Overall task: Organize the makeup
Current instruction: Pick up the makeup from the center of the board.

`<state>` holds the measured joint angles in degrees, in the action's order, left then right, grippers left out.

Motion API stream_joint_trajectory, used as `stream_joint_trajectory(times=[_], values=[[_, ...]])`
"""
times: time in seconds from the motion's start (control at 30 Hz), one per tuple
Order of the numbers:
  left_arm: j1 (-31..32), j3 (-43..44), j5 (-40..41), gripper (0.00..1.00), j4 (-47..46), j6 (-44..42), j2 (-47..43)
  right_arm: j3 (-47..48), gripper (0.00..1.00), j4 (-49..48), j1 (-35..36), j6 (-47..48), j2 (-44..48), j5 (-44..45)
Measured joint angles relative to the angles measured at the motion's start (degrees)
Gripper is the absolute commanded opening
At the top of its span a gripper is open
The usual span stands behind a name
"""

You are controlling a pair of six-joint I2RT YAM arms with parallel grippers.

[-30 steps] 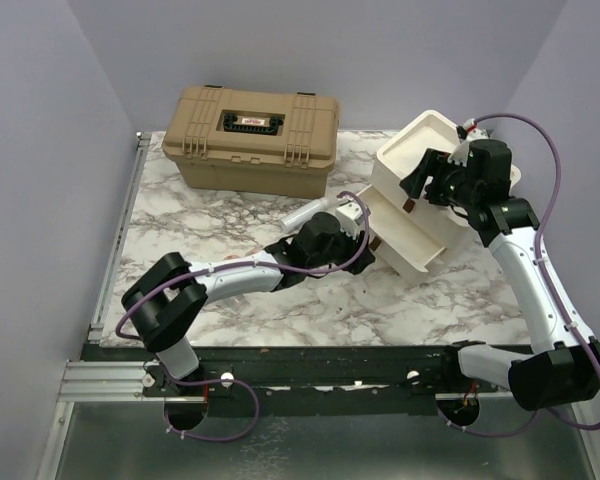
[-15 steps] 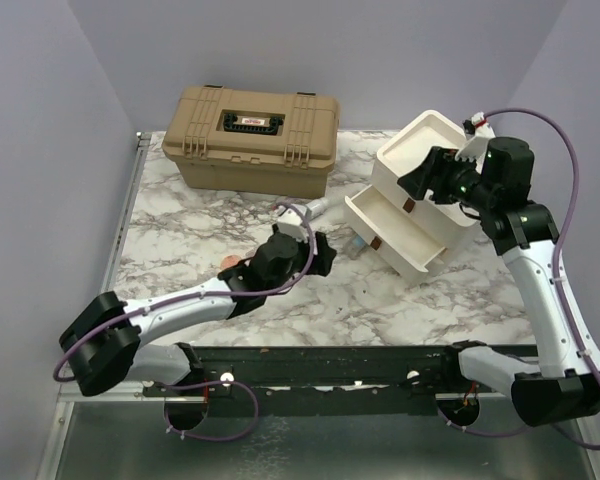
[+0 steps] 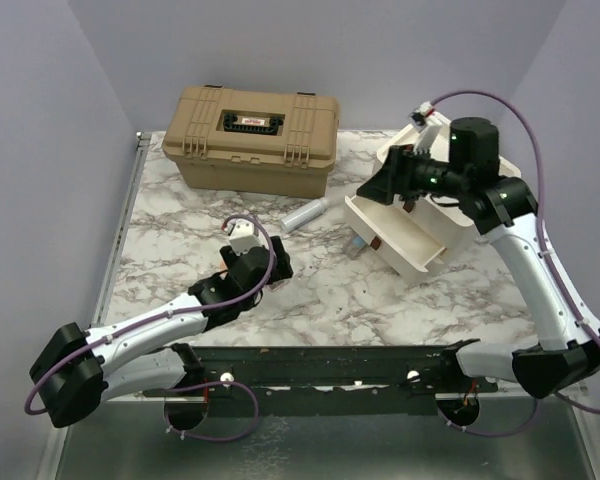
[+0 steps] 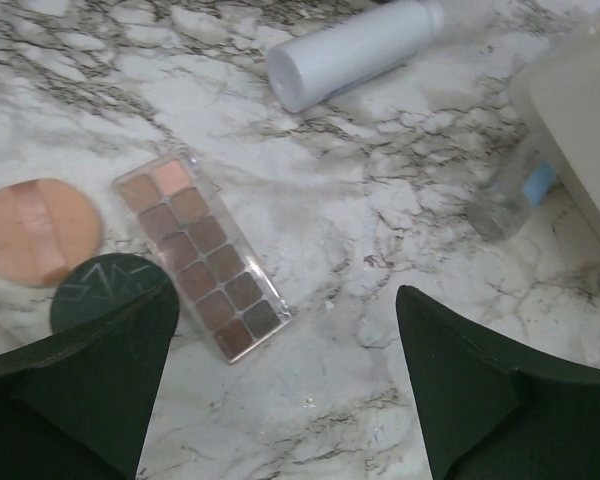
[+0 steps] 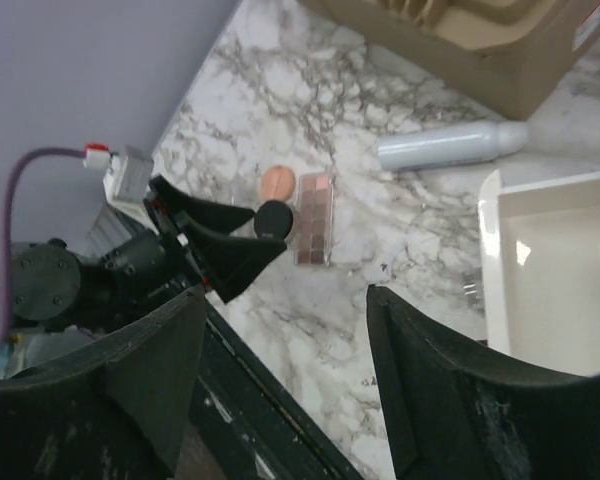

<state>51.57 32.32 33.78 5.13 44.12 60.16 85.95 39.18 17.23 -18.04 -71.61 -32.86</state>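
Observation:
The makeup lies on the marble. A brown eyeshadow palette [image 4: 200,255], a peach puff [image 4: 38,230] and a dark round compact [image 4: 102,290] sit together just ahead of my left gripper [image 4: 285,300], which is open and holds nothing. A pale cylindrical tube [image 3: 305,213] lies farther back, and a tiny clear bottle with a light-blue cap [image 4: 512,192] rests by the white drawer box [image 3: 425,235]. Above that box's open drawer [image 5: 560,270], my right gripper [image 3: 380,188] hangs open and empty. The right wrist view shows the palette [image 5: 315,218] and the tube [image 5: 450,147] below.
A big tan latched case [image 3: 250,135] stands at the back left. The white box occupies the right side with one drawer pulled out toward the middle. The black mounting rail [image 3: 330,365] runs along the near table edge.
My left arm has drawn back from the drawer to the near left, and its gripper has opened. The right gripper swung left, over the drawer box.

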Motion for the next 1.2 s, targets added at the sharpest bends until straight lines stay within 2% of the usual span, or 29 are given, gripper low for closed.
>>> stream_joint_trajectory(times=[0.17, 0.4, 0.67, 0.9, 1.2], values=[[-2.4, 0.0, 4.2, 0.96, 6.1, 1.9, -4.6, 0.2, 0.7, 3.7, 10.6, 1.2, -2.9, 6.3], [-6.4, -0.2, 8.6, 0.99, 14.2, 5.9, -14.1, -3.3, 0.7, 2.6, 26.5, 1.4, -8.9, 19.3], [-6.6, 1.6, 13.8, 0.99, 23.1, 8.1, -20.9, -17.5, 0.7, -7.7, 30.1, 0.8, -14.3, 23.3], [-6.6, 2.8, 16.2, 0.99, 25.7, 7.9, -25.7, -11.6, 0.7, -13.9, 38.2, 1.1, -27.6, 27.5], [-6.6, 5.5, 16.8, 0.99, 27.8, 4.3, -26.8, -9.2, 0.74, -16.9, 38.8, 2.0, -35.0, 29.9]])
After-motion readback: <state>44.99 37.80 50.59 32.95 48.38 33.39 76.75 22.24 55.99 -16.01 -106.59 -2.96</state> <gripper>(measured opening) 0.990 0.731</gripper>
